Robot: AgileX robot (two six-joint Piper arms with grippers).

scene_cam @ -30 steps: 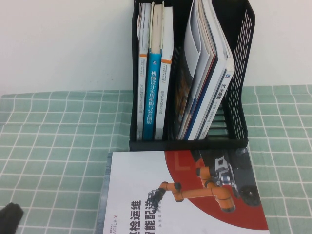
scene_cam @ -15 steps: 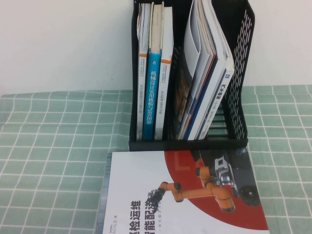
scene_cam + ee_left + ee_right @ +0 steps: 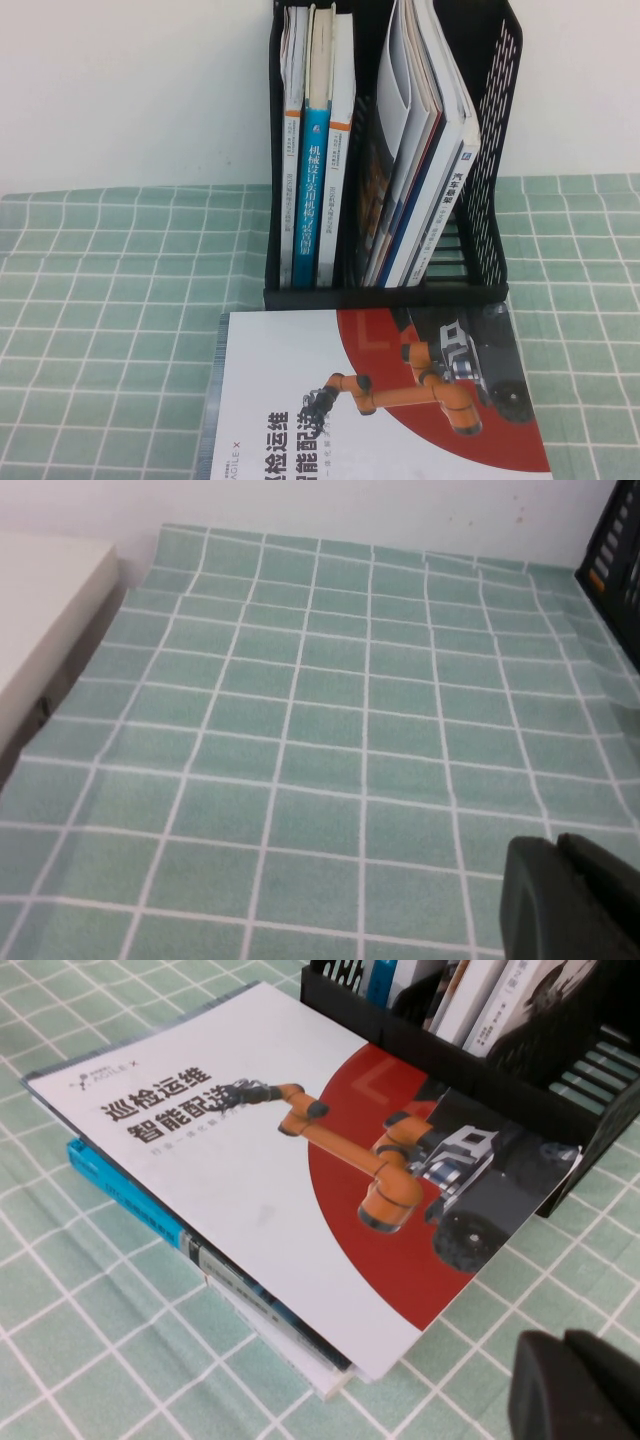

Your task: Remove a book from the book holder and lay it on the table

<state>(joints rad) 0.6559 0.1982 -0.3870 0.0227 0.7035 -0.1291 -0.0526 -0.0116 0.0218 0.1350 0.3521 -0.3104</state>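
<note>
Book (image 3: 330, 400) with the white cover, dark red circle and orange robot arm is lying flat, cover up, near the table's near edge, its far edge touching the foot of the book holder (image 3: 490, 190). In the right wrist view the same book (image 3: 250, 1150) is resting on top of a small stack: a blue-edged book (image 3: 130, 1195) is showing directly under it, and a pale book (image 3: 290, 1345) is peeking out below that (only the edges of both are showing). The stack is sitting on the table (image 3: 110, 280), whose pale green cloth with white grid lines is running toward the far edge, where it is meeting a white wall (image 3: 130, 90).

The book holder is standing upright at the table's far edge, roughly midway along it. Its left compartment is holding several upright books, among them a blue-spined book (image 3: 316, 190); its right compartment is holding a leaning bundle of books and magazines (image 3: 425, 150).

The left gripper (image 3: 570, 900) is showing only as a dark shape over bare cloth on the table's left side, well apart from the book; whether its fingers are apart or together I cannot tell. The right gripper (image 3: 580, 1385) is hovering over the cloth just beside the stack and the holder's front, holding nothing visible, and its fingers' position is likewise impossible to tell.
</note>
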